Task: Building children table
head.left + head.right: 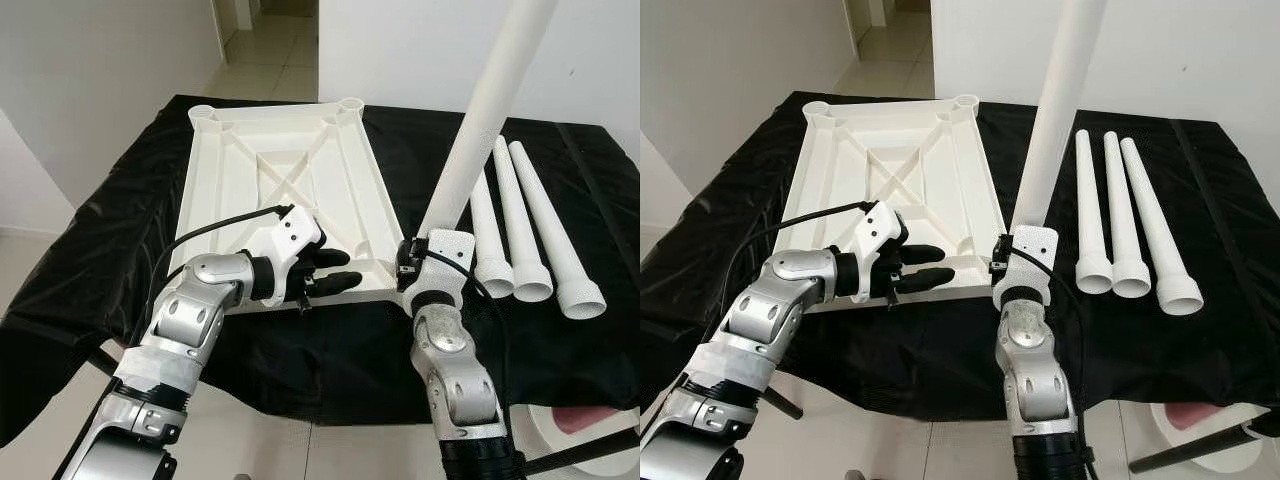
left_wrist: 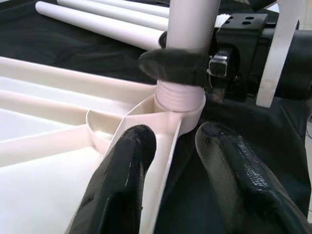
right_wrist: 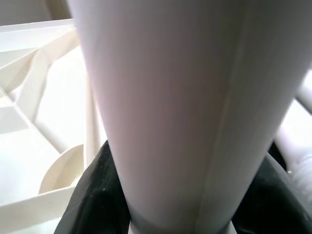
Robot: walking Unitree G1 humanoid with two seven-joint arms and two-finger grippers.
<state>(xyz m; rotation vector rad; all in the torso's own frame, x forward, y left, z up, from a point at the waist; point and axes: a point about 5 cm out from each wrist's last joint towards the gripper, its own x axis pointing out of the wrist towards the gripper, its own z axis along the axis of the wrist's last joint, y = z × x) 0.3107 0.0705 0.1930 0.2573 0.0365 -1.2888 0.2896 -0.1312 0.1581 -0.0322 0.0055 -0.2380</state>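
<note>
A white table top (image 1: 290,170) lies upside down on the black-draped table (image 1: 120,230). My right gripper (image 1: 425,255) is shut on a long white leg (image 1: 480,120) and holds it nearly upright, leaning slightly to the right. The leg's threaded end (image 2: 179,95) sits in the top's near right corner socket (image 2: 187,113). My left gripper (image 1: 335,270) is open and straddles the top's near rim just left of that corner, one finger (image 2: 129,161) inside the rim and the other over the cloth. The leg (image 3: 185,112) looms close in the right wrist view.
Three spare white legs (image 1: 520,230) lie side by side on the cloth at the right, wide ends toward me. A white and pink object (image 1: 580,425) and a dark rod (image 1: 590,450) are on the floor at the near right. A doorway opens beyond the table.
</note>
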